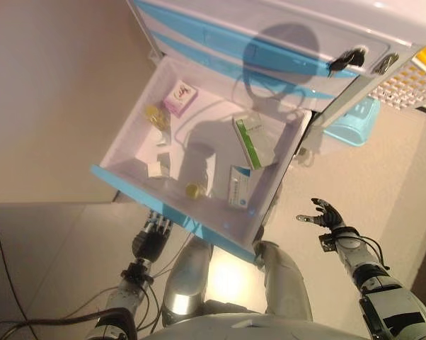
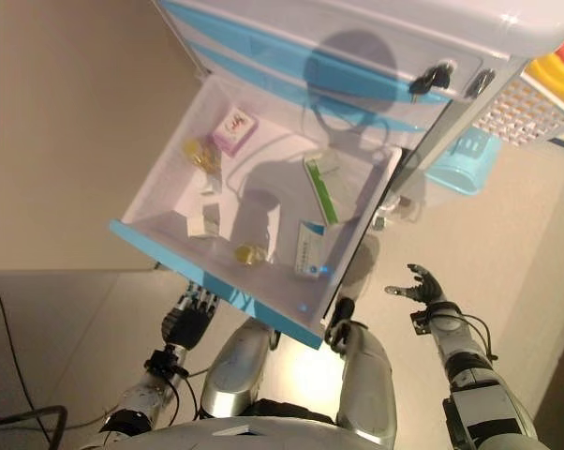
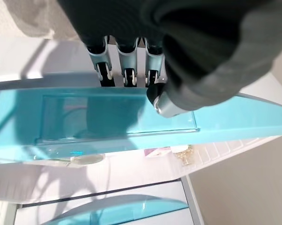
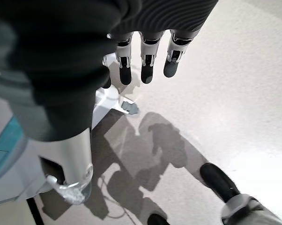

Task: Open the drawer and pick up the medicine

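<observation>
The white drawer with a blue front (image 1: 172,212) stands pulled far out of the cabinet. In it lie a pink box (image 1: 180,98), a green-and-white medicine box (image 1: 250,140), a blue-and-white medicine box (image 1: 239,186), a small white box (image 1: 158,168) and two small yellow items (image 1: 155,115). My left hand (image 1: 151,239) is just below the drawer front; its straight fingers (image 3: 127,65) touch the front's edge (image 3: 108,117), thumb against the panel. My right hand (image 1: 327,214) is open and empty over the floor, right of the drawer.
The white cabinet (image 1: 284,28) has more blue drawers above and a key in a lock (image 1: 346,59). A light blue basket (image 1: 354,122) and a white-and-yellow basket (image 1: 411,78) hang on its right side.
</observation>
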{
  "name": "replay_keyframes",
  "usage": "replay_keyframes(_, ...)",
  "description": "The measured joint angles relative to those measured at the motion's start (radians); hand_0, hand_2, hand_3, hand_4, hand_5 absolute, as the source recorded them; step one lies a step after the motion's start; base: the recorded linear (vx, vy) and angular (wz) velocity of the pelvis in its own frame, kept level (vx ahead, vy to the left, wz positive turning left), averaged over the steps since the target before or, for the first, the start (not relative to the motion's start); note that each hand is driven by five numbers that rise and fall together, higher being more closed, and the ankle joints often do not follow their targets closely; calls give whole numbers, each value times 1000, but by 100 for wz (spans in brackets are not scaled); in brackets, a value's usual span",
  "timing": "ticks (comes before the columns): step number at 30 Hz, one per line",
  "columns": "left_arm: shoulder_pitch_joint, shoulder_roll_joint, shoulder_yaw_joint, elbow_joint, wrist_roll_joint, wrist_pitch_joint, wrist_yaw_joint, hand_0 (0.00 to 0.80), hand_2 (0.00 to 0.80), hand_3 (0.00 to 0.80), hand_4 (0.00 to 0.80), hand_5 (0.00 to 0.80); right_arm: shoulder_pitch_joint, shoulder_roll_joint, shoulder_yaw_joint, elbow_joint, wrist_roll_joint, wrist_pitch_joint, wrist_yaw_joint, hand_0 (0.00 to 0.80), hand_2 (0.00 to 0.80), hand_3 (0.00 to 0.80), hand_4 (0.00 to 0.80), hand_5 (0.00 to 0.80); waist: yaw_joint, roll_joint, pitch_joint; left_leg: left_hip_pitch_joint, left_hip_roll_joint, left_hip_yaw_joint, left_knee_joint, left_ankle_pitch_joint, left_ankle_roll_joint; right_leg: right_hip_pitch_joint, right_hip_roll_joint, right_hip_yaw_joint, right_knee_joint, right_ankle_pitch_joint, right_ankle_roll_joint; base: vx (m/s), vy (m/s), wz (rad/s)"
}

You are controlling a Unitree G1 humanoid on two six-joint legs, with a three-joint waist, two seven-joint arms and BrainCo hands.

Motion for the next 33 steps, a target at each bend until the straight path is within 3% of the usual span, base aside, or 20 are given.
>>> replay_keyframes(1, 0, 0, 5, 11, 14, -3, 7, 0, 0, 0, 0, 0, 4, 0, -8, 2, 0, -4, 0, 0, 0, 0, 0, 0, -2, 0, -12, 3, 0, -1, -4, 0, 0, 3, 0, -1, -3, 0, 0, 65, 53, 4)
replay_keyframes(5, 21, 11, 18, 18, 101, -91, 77, 0, 0, 0, 0, 0, 41, -8, -29, 4, -5, -21, -22, 0, 0, 0, 0, 0, -4, 12, -51, 20, -2, -6, -11, 0, 1, 21, 0, -5, -13, -4, 4, 67, 41, 6)
replay_keyframes(9, 50, 90, 28, 106, 299, -217, 310, 0, 0, 0, 0, 0, 65, -14, -30, 22, -23, -38, -113, 0, 0, 0, 0, 0, -17, 28, -91, 34, -1, -4, -18, -3, 7, 33, 2, -5, -23, -8, 10, 74, 17, -1)
replay_keyframes(12, 83, 129, 28, 135, 475, -293, 486, 0, 0, 0, 0, 0, 106, -15, -48, -19, -25, -40, -188, 0, 0, 0, 0, 0, -39, 10, -105, 38, -2, 3, -19, -5, 9, 38, 2, 0, -30, -5, 13, 52, 10, -3)
replay_keyframes(15, 105, 140, 24, 134, 626, -315, 598, 0, 0, 0, 0, 0, 164, -15, -69, -113, -25, -26, -238, 0, 0, 0, 0, 0, -57, -21, -111, 54, -1, 19, -21, -7, 14, 53, 7, 17, -49, 1, 23, 59, 8, -12)
replay_keyframes(19, 131, 149, -37, 133, 839, -322, 716, 0, 0, 0, 0, 0, 274, -17, -102, -463, -48, 32, -341, 0, 0, 0, 0, 0, -114, -74, -138, 86, 0, 69, -38, -21, 32, 73, 24, 80, -91, 22, 40, 74, 34, -34)
replay_keyframes(22, 133, 149, -55, 160, 923, -321, 738, 0, 0, 0, 0, 0, 326, -26, -128, -691, -165, 34, -370, 0, 0, 0, 0, 0, -160, -92, -155, 124, -1, 101, -51, -33, 49, 112, 37, 119, -143, 49, 53, 84, 47, -39)
replay_keyframes(25, 123, 148, -81, 207, 999, -317, 740, 0, 0, 0, 0, 0, 354, -62, -126, -910, -321, 1, -322, 0, 0, 0, 0, 0, -205, -100, -178, 153, -1, 148, -71, -43, 64, 128, 40, 165, -183, 71, 75, 65, 25, -43)
replay_keyframes(27, 118, 148, -105, 230, 1041, -304, 736, 0, 0, 0, 0, 0, 354, -127, -123, -1019, -398, -63, -256, 0, 0, 0, 0, 0, -229, -99, -195, 158, -2, 164, -73, -48, 74, 136, 40, 186, -208, 91, 82, 42, -6, -34)
replay_keyframes(33, 89, 147, -166, 287, 1150, -264, 715, 0, 0, 0, 0, 0, 314, -287, -67, -1283, -429, -244, 13, 0, 0, 0, 0, 0, -233, -100, -245, 178, -3, 202, -87, -53, 86, 157, 40, 219, -260, 121, 94, 22, -28, -17)
